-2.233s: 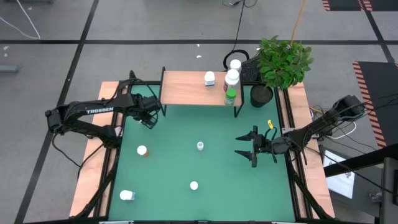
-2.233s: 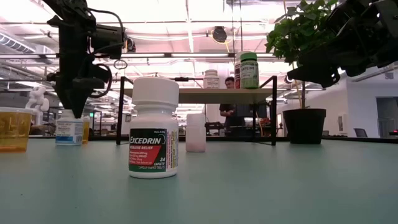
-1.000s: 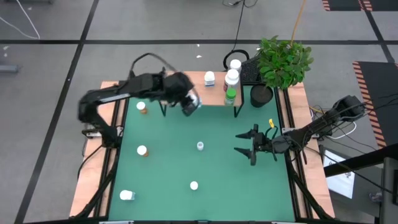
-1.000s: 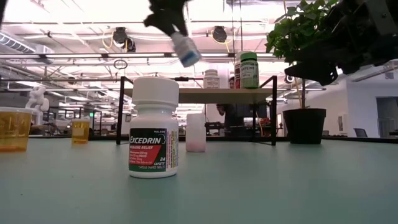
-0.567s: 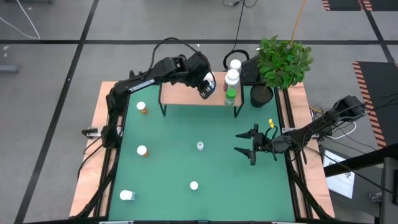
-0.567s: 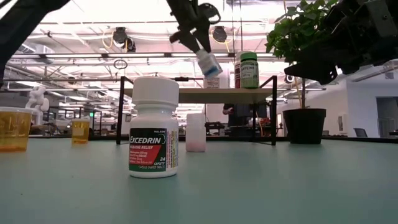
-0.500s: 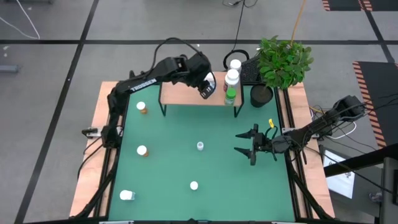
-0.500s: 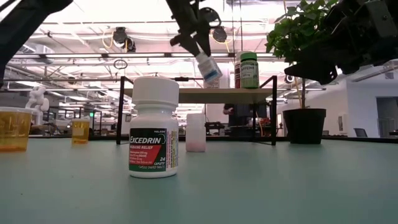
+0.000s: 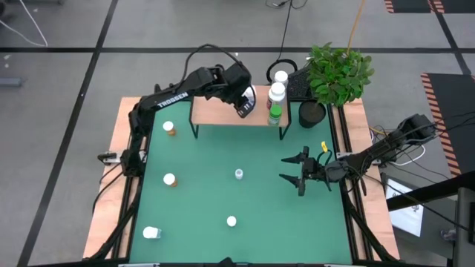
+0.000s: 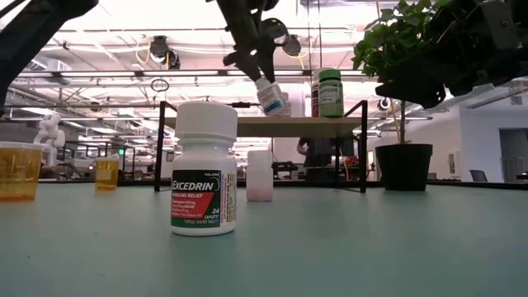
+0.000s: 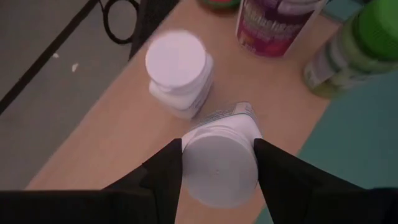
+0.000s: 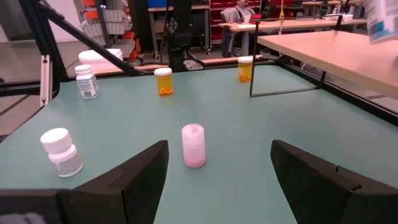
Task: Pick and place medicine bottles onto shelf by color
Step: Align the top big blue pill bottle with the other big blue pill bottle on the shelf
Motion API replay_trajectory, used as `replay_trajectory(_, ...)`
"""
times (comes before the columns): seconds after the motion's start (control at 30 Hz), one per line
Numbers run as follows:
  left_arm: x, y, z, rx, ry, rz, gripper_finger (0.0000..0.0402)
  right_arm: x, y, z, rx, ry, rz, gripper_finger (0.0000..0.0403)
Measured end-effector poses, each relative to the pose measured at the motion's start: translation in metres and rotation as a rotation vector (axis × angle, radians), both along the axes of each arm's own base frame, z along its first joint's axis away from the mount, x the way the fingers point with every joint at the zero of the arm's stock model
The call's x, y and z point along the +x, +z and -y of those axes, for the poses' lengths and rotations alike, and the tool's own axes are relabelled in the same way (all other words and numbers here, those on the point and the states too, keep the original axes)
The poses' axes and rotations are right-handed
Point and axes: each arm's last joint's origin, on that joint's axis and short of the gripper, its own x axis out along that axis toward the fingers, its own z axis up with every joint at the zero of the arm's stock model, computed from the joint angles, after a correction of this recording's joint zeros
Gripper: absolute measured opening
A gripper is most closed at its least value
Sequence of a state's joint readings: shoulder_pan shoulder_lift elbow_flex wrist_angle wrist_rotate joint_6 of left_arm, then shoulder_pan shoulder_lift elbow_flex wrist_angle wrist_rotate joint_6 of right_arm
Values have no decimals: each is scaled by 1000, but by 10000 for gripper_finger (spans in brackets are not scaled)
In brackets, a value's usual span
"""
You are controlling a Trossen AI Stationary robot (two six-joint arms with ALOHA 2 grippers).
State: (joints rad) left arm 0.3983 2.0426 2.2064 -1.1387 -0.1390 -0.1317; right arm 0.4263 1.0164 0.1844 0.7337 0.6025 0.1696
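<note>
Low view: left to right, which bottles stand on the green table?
Big orange bottle at the edge → small orange bottle → Excedrin bottle → pink bottle.

The nearest white bottle (image 10: 204, 169) reads "EXCEDRIN", "MIGRAINE RELIEF", "24 CAPLETS"; the left arm (image 9: 172, 93) bears "TROSSEN".

At the far edge of the green-topped table (image 9: 223, 178) stands the low light-wood shelf on black legs (image 9: 215, 107). On its right half a small white bottle (image 11: 179, 73) sits left of a row of taller bottles (image 9: 276, 95). A potted green plant (image 9: 335, 78) stands right of the shelf. Five more small bottles (image 9: 238, 173) stand scattered on the table in front of the shelf.
</note>
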Motion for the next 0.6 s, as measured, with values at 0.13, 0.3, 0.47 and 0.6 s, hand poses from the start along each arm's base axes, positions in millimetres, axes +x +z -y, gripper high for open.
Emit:
replay_trajectory(0.13, 0, -8, 0, -12, 0, -28, 184, 0, 0, 0, -2, 0, -5, 276)
replay_trajectory(0.3, 4, -14, -2, -5, 7, -7, 185, 0, 0, 0, -2, 1, -5, 276)
replay_trajectory(0.47, 5, -13, -2, -3, 19, 15, 200, 0, 0, 0, -2, 1, -5, 276)
replay_trajectory(0.6, 6, -14, -2, -6, 22, 17, 238, 0, 0, 0, -2, 2, -5, 276)
